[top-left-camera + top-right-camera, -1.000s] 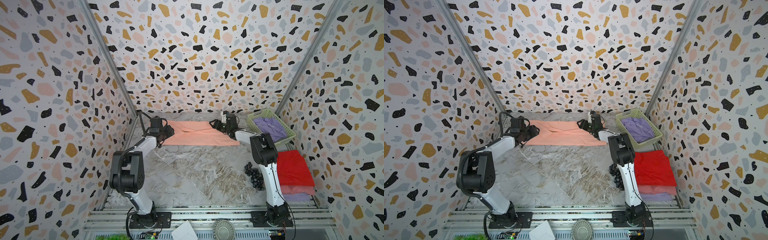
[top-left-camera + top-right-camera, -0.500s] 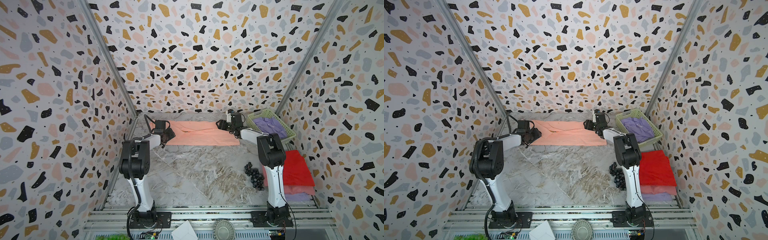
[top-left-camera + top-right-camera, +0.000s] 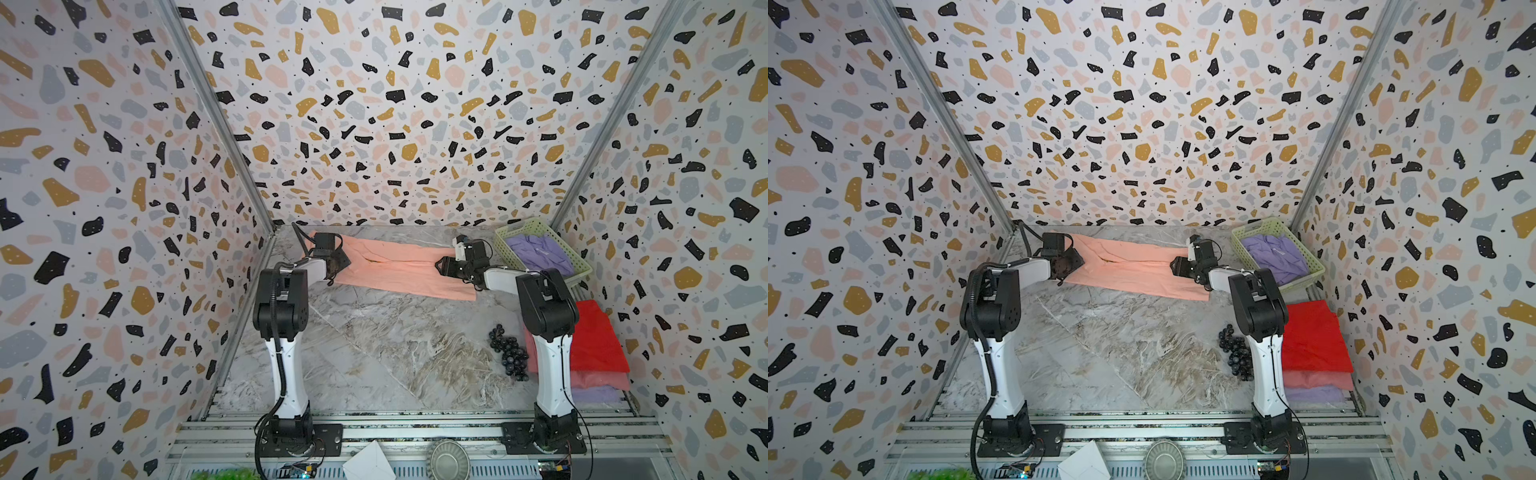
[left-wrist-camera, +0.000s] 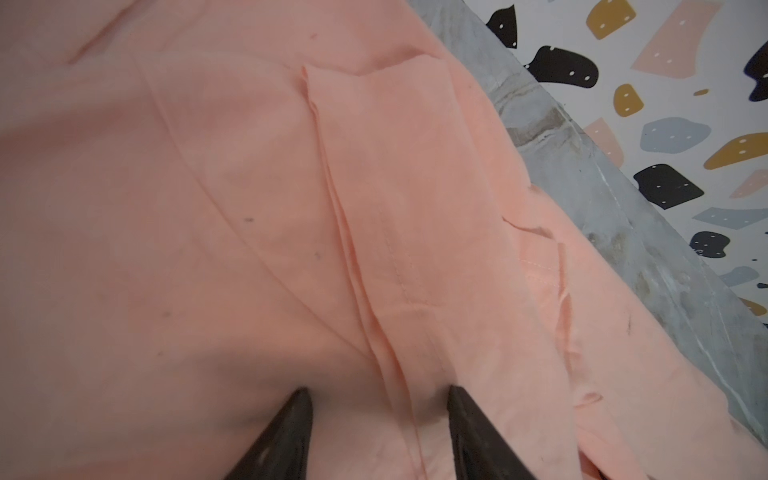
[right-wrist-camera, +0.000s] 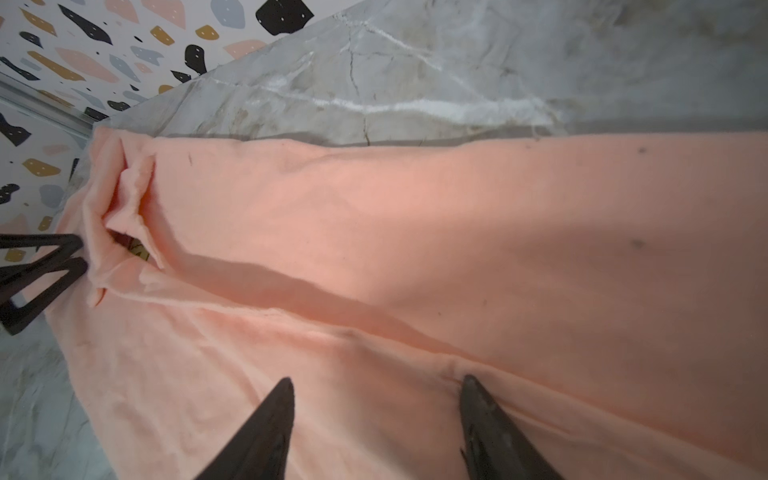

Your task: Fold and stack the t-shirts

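A peach t-shirt (image 3: 399,270) (image 3: 1133,270) lies as a long folded strip across the back of the marble table. My left gripper (image 3: 338,262) (image 3: 1073,262) (image 4: 378,395) is open at its left end, with both tips resting on the cloth astride a seam. At the right end my right gripper (image 3: 442,266) (image 3: 1177,266) (image 5: 376,384) is open, tips down on the fabric beside a fold ridge. A red t-shirt (image 3: 594,336) tops a folded pile at the right, with a pink t-shirt (image 3: 598,380) and a lavender t-shirt (image 3: 594,392) beneath.
A pale green basket (image 3: 509,253) at the back right holds a crumpled lavender t-shirt (image 3: 540,255). A bunch of dark grapes (image 3: 509,353) lies by the right arm's base. The back wall runs close behind the peach shirt.
Both arms have drawn their elbows back and up until they stand upright, while the grippers stay at the shirt's two ends. The right jaws have narrowed a little.
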### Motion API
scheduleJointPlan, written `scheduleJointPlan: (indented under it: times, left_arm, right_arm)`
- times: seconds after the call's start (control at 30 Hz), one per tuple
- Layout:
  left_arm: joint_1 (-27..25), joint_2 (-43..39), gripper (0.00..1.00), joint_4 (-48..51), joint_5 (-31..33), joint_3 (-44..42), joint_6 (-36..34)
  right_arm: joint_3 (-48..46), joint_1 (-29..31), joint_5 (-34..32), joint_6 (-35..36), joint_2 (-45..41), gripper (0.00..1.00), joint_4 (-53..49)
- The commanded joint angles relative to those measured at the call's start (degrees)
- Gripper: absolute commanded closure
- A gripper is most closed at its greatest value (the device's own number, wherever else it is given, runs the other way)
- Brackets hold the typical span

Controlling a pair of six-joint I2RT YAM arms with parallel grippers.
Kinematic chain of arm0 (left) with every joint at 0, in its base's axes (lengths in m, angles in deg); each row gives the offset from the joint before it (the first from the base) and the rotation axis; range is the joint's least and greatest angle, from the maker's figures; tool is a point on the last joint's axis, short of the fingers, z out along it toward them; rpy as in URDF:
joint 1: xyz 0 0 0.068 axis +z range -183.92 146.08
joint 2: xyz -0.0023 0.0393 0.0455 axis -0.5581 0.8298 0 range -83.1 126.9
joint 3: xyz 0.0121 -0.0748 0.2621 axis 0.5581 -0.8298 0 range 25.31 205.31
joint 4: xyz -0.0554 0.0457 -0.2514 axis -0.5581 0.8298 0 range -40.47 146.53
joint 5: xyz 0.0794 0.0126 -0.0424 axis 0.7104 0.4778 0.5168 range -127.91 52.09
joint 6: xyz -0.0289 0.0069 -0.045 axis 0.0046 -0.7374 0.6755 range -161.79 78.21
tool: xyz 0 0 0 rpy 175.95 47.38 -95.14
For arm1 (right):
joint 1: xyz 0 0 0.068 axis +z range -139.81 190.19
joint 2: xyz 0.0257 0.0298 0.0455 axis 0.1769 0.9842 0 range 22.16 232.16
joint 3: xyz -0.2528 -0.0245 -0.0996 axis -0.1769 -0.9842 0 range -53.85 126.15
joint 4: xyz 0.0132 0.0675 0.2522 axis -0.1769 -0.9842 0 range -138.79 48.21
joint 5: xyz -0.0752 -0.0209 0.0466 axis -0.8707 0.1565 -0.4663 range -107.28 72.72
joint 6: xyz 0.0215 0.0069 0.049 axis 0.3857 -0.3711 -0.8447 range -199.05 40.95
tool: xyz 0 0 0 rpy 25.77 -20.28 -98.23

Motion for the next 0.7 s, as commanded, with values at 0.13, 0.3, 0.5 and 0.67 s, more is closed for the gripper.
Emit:
scheduleJointPlan:
  times: [0.13,0.3,0.5,0.67]
  left_arm:
    - [-1.2,5.8,0.44,5.6,-8.6,8.6,-4.9]
    - [-6.5,10.2,0.43,5.8,-16.8,15.2,-9.2]
    - [-12.6,14.7,0.42,3.7,-20.9,21.1,-10.7]
    - [-14.9,18.0,0.42,3.2,-23.0,25.9,-10.1]
  right_arm:
    - [-24.7,9.8,4.0,-3.9,-13.4,0.38,-5.4]
    - [-33.3,19.4,4.3,-6.8,-22.6,0.37,-7.8]
    - [-36.5,26.3,1.3,-9.8,-28.5,0.36,-9.3]
    - [-36.6,27.0,-0.2,-8.6,-30.9,0.36,-12.9]
